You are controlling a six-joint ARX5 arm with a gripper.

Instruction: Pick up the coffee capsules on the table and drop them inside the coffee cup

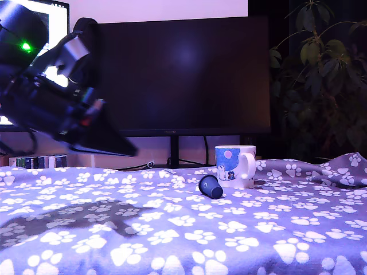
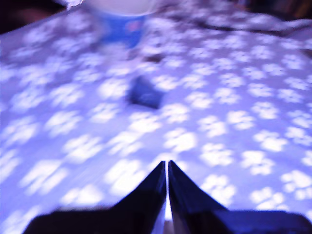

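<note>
A dark blue coffee capsule (image 1: 211, 187) lies on its side on the paw-print table (image 1: 172, 240), just to the exterior view's left of the white coffee cup (image 1: 234, 166). The wrist view is blurred but shows the capsule (image 2: 145, 93) ahead of the fingertips, with the cup (image 2: 122, 19) beyond it. My gripper (image 1: 123, 150) hangs above the cloth at the exterior view's left, well apart from the capsule. Its two black fingers (image 2: 156, 195) are pressed together with nothing between them. No pale teal capsule shows in either view.
A large dark monitor (image 1: 183, 74) stands behind the table, with a lit screen (image 1: 54, 34) at the back left. A leafy plant (image 1: 321, 69) fills the exterior view's right. The cloth bunches up at the far right (image 1: 344, 169).
</note>
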